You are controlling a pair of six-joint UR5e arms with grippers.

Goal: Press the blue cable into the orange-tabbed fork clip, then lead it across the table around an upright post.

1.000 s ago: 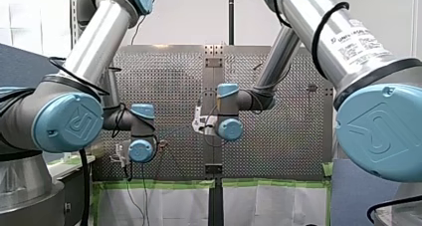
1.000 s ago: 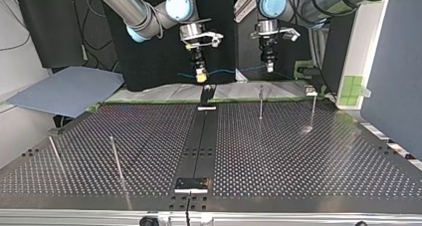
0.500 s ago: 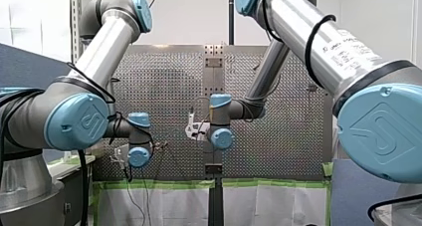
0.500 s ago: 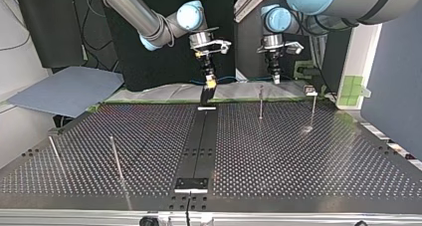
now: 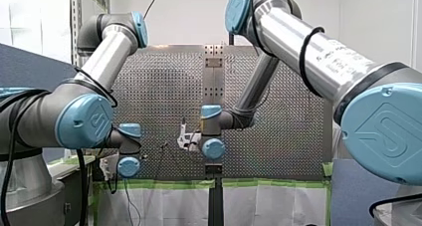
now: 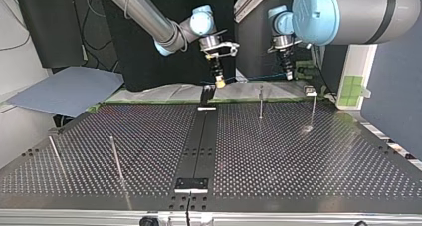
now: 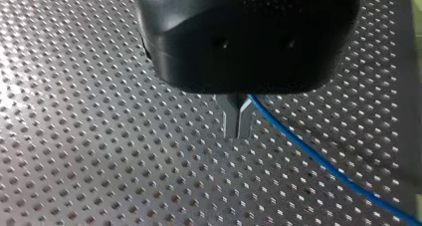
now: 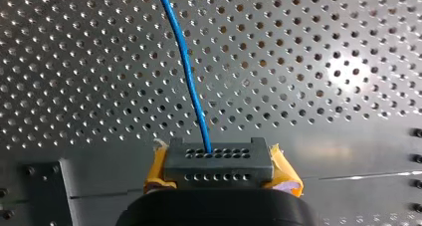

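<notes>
Holding the blue cable (image 8: 190,81) aloft with both grippers, over the far edge of the perforated table (image 6: 298,161). Shut narrow on it at my right gripper (image 8: 219,161), yellow pads (image 8: 284,175) flanking either side, with the cable leaving from between the fingertips and running straight ahead. Closed to a sliver at my left gripper (image 7: 238,121) too, metal fingers (image 7: 231,117) together, with the cable emerging at the tips and trailing away to one side beneath them; most likely pinched there, though hard to confirm. Strung between the 2 grippers, with a slight sag. No orange-tabbed fork clip made out near either set of fingers. Judged thin, light and limp, with a smooth jacket: prone to sagging, kinking and sliding through a loose pinch. Best gripped close to the stretch being seated, with the span between the 2 sets of fingers short and lightly taut, then fed low around 1 upright post (image 6: 261,102), standing below and between the 2 sets of fingers.
</notes>
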